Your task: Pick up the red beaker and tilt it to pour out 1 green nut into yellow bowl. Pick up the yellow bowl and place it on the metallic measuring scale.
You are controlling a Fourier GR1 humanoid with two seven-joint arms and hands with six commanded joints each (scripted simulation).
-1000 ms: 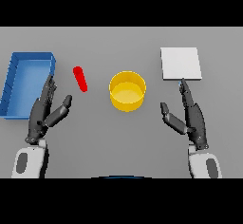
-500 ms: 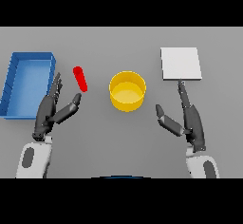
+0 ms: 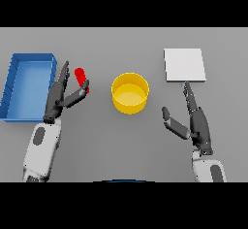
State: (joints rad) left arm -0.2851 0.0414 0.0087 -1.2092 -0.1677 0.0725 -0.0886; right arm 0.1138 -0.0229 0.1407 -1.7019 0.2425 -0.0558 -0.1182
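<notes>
The left robot hand [image 3: 62,95] is open, fingers straight, right beside the red beaker [image 3: 82,79], which lies just to its right on the bench [image 3: 124,145], long axis pointing away; the right robot hand [image 3: 193,121], also relaxed, is far off.

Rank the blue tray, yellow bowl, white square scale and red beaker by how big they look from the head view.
1. Blue tray, clearly largest.
2. Metallic scale and yellow bowl: they look much alike, so I would not rank them.
3. Red beaker, smallest, partly hidden by the left hand.
</notes>
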